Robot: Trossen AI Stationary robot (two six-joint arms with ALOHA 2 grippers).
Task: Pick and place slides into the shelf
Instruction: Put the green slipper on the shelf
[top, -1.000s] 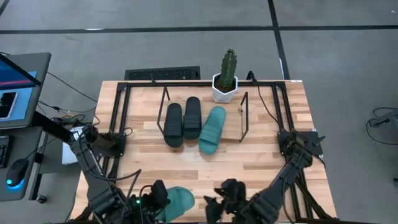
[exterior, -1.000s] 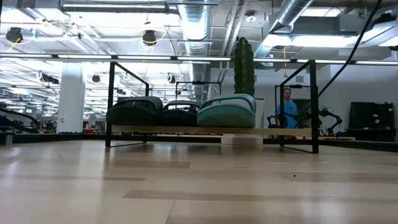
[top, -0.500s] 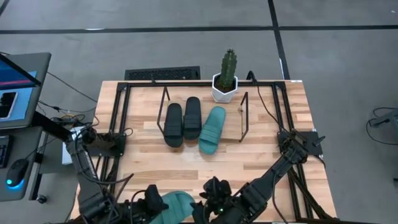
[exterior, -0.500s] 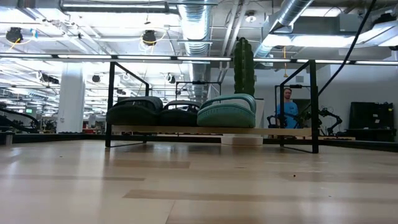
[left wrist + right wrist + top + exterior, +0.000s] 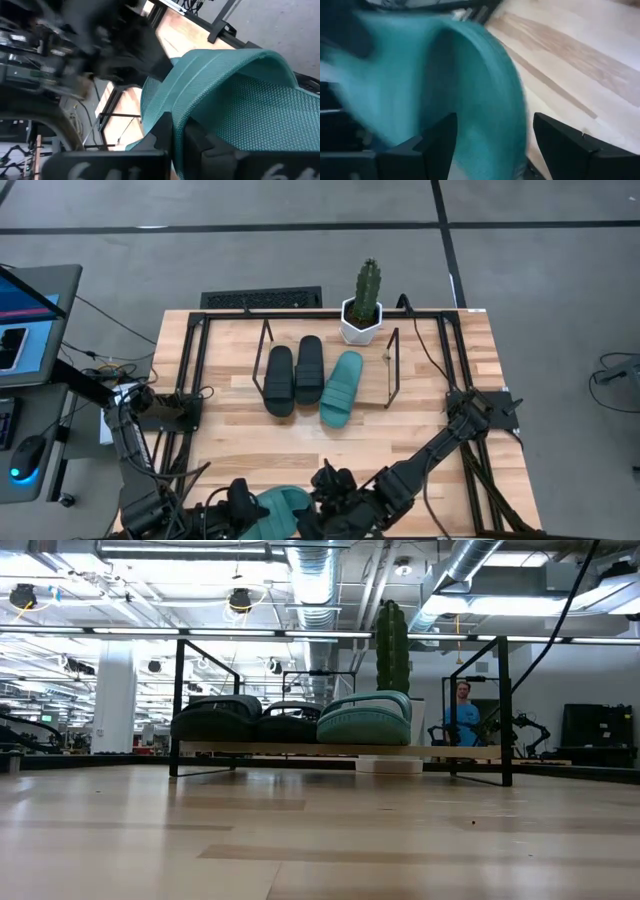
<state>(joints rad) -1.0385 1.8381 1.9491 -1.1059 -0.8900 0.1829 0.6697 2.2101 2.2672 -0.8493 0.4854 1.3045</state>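
Observation:
Two black slides (image 5: pixel 280 380) (image 5: pixel 309 368) and one teal slide (image 5: pixel 342 387) lie side by side on the shelf (image 5: pixel 392 370), soles down; they also show in the low view (image 5: pixel 365 720). The second teal slide (image 5: pixel 282 508) is at the table's near edge between my two grippers. My left gripper (image 5: pixel 240 500) is on its left side, shut on it. My right gripper (image 5: pixel 335 485) is on its right side, open, its fingers (image 5: pixel 440 140) standing on either side of the slide's rim (image 5: pixel 505 100); whether they touch it does not show. My left gripper pinches the teal slide's wide strap at its edge (image 5: pixel 181 117) between its two fingers (image 5: pixel 162 131). It comes at the slide from the table's left. The slide is clear of the table.
A potted cactus (image 5: pixel 365 300) in a white pot stands just behind the shelf. The thicker black rig frame (image 5: pixel 190 360) runs round the table. Bare wood lies between the shelf and the near edge. A person (image 5: pixel 462 710) stands far off in the room.
My right gripper has gone toward the table's left, up to the teal slide at the near edge, and now has its open fingers around the slide's rim. My left gripper has shifted a little toward the near left with the slide.

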